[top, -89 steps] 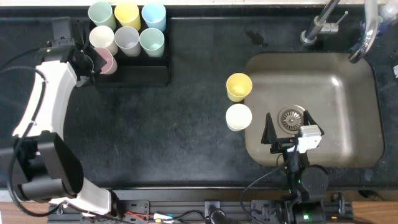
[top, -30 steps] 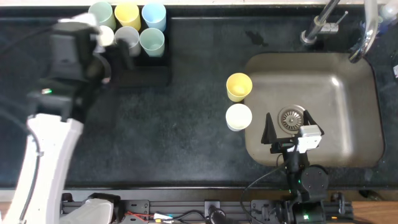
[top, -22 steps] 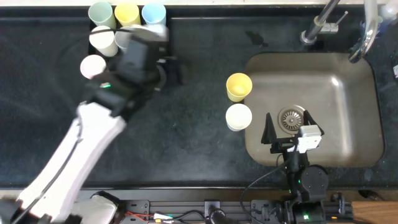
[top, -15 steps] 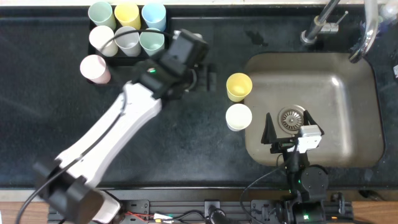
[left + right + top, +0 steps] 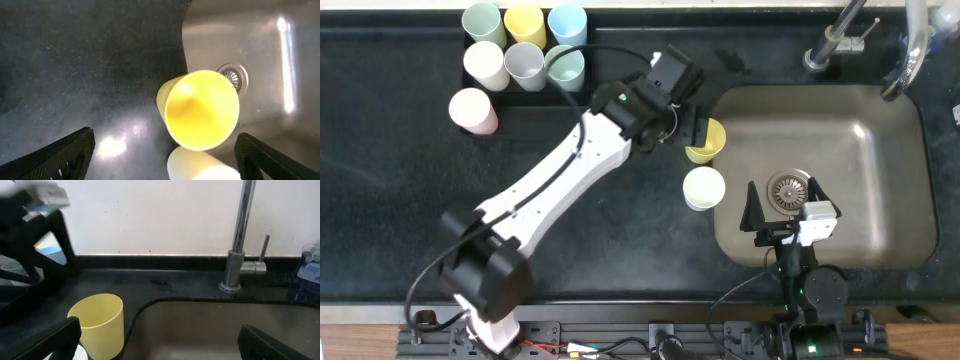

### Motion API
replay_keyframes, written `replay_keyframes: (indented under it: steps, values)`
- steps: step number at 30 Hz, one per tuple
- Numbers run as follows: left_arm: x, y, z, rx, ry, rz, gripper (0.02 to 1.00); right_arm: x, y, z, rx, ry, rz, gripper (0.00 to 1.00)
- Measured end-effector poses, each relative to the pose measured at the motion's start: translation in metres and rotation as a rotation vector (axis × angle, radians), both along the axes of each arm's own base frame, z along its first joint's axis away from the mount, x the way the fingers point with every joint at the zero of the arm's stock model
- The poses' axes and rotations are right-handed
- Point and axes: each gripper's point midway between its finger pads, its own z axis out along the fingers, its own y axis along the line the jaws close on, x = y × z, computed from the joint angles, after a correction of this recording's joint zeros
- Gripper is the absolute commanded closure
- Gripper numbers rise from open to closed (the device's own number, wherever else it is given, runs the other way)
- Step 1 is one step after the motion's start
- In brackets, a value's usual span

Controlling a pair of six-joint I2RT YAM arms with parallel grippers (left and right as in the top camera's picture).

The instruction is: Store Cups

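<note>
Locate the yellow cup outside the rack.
Top view: the yellow cup stands upright on the counter at the sink's left edge, beside the white cup, under the left gripper.

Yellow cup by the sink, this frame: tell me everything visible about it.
The yellow cup is a plain tapered tumbler with no handle; it looks like plastic and is empty inside. It stands upright, mouth up, on the dark counter at the sink edge. A white cup is close beside it; contact is unclear. The open left gripper hovers above, fingers either side, not touching it.
</note>
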Motion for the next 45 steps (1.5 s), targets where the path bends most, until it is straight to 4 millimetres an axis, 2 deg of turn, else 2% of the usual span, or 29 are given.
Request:
replay_keyframes:
  steps: [6, 10, 14, 18, 20, 22, 25, 32, 35, 38, 41, 45]
  values:
    - [0.004, -0.006, -0.029, 0.023, 0.054, -0.002, 0.134, 0.000, 0.000, 0.000, 0.000, 0.000, 0.000, 0.005]
    - [0.004, -0.007, -0.046, 0.037, 0.090, 0.016, 0.194, 0.000, 0.000, 0.000, -0.001, 0.000, 0.000, 0.007]
    - [0.008, -0.013, -0.063, 0.029, 0.109, 0.035, 0.378, 0.000, 0.000, 0.000, -0.001, 0.000, 0.000, 0.005]
    - [0.011, -0.017, -0.071, 0.021, 0.116, 0.041, 0.542, 0.000, 0.000, 0.000, 0.000, 0.000, 0.000, 0.003]
    - [0.011, -0.017, -0.073, 0.018, 0.122, 0.049, 0.671, 0.000, 0.000, 0.000, 0.000, 0.000, 0.000, 0.003]
    - [0.011, -0.018, -0.073, 0.013, 0.123, 0.055, 0.862, 0.000, 0.000, 0.000, 0.000, 0.001, 0.000, 0.005]
    - [0.012, -0.019, -0.073, 0.007, 0.122, 0.057, 0.985, 0.000, 0.000, 0.000, -0.001, 0.000, 0.000, 0.005]
    - [0.020, -0.017, -0.069, -0.022, 0.128, 0.197, 0.985, 0.000, 0.000, 0.000, 0.000, 0.000, 0.000, 0.005]
    - [0.027, -0.006, -0.057, -0.030, 0.103, 0.327, 0.982, 0.000, 0.000, 0.000, 0.000, 0.000, 0.000, 0.003]
    - [0.030, 0.018, -0.029, -0.034, 0.062, 0.485, 0.982, 0.000, 0.000, 0.000, 0.000, 0.000, 0.000, 0.003]
    - [0.028, 0.062, 0.019, -0.065, 0.022, 0.682, 0.982, 0.000, 0.000, 0.000, -0.001, 0.001, 0.000, 0.003]
    - [0.023, 0.143, 0.081, -0.143, -0.022, 0.978, 0.982, 0.000, 0.000, 0.000, 0.000, 0.000, 0.000, 0.003]
